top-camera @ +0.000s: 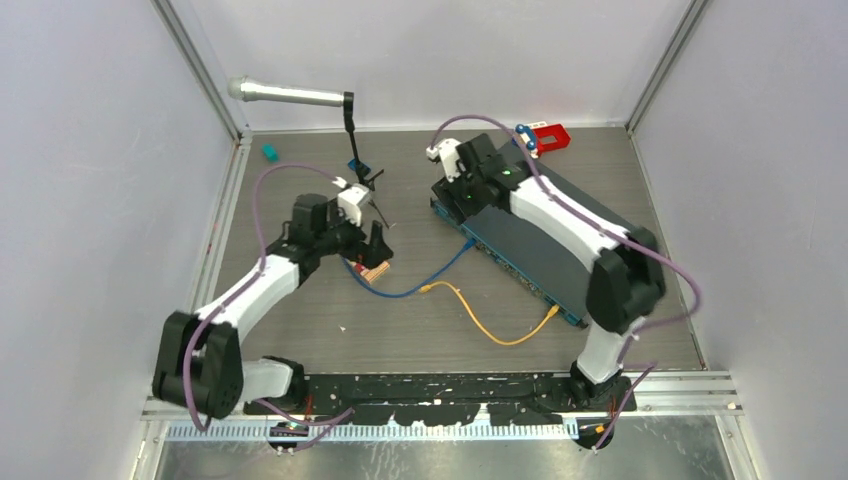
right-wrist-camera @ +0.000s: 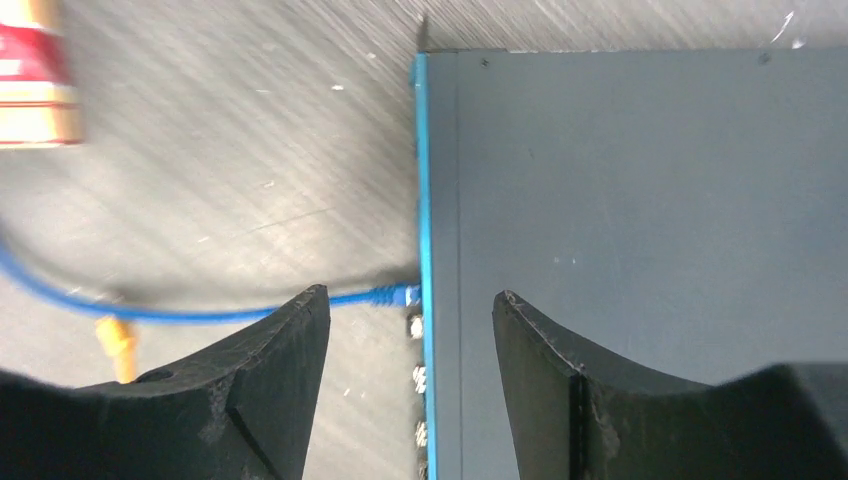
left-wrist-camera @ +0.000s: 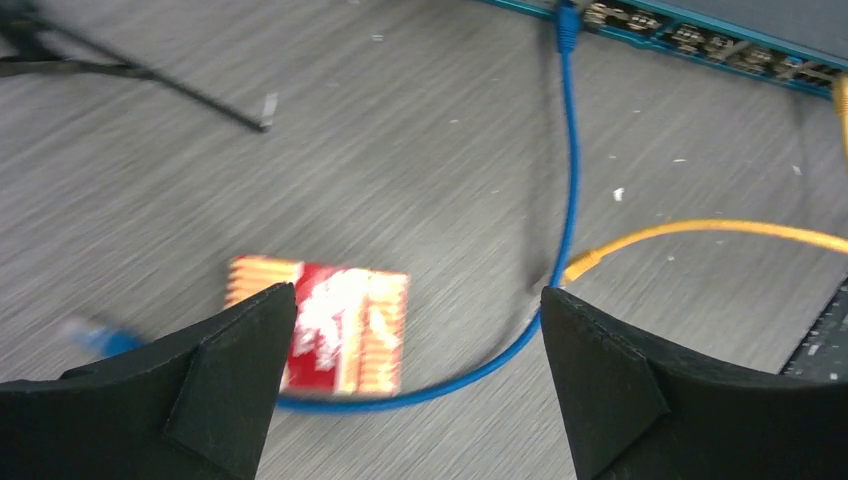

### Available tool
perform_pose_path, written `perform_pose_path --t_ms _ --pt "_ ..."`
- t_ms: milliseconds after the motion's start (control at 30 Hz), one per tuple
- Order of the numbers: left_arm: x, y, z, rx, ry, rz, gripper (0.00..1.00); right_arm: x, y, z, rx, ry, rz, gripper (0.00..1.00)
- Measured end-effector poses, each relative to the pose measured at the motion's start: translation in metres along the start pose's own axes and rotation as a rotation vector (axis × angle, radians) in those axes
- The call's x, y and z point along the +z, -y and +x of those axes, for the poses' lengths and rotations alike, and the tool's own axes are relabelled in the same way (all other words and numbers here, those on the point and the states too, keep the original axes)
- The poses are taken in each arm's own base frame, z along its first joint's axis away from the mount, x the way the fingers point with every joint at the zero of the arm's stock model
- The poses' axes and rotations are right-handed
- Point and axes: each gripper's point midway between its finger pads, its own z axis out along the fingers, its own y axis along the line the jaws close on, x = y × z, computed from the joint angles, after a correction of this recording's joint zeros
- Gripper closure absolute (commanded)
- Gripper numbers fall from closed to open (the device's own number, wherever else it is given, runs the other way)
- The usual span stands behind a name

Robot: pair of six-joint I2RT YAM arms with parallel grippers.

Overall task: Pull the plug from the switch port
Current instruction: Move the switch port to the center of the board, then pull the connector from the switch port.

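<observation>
The switch (top-camera: 560,250) is a flat dark grey box with a blue front edge (right-wrist-camera: 421,150). A blue cable (top-camera: 420,285) has its plug (right-wrist-camera: 395,296) in a port at the far end of that edge, also seen in the left wrist view (left-wrist-camera: 567,20). My right gripper (right-wrist-camera: 408,294) is open above the switch's edge, one finger over the table beside the blue plug and one over the lid; it shows in the top view (top-camera: 452,195). My left gripper (left-wrist-camera: 415,292) is open and empty above the blue cable's loop (left-wrist-camera: 480,370), left of the switch (top-camera: 373,245).
A red and orange block (left-wrist-camera: 330,325) lies under the left gripper by the cable. A yellow cable (top-camera: 490,325) has a loose plug (left-wrist-camera: 582,265) on the table; its other end reaches the switch's near end. A microphone on a stand (top-camera: 290,95), a red object (top-camera: 550,137) and a teal bit (top-camera: 269,152) are at the back.
</observation>
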Motion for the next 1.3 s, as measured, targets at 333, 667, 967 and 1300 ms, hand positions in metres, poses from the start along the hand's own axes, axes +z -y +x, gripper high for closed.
perform_pose_path --t_ms 333,667,967,1300 --pt "0.112 0.046 -0.015 -0.199 -0.089 0.152 0.23 -0.112 0.025 0.034 0.109 0.195 -0.022 0.35" --pt "0.181 0.062 -0.008 -0.498 -0.119 0.193 0.33 -0.128 0.027 0.096 0.239 0.178 -0.016 0.36" --pt "0.207 0.088 0.004 -0.687 -0.125 0.252 0.41 -0.13 0.035 0.095 0.289 0.204 -0.024 0.36" --pt "0.217 0.112 0.01 -0.776 -0.108 0.314 0.45 -0.13 0.039 0.097 0.306 0.204 -0.021 0.36"
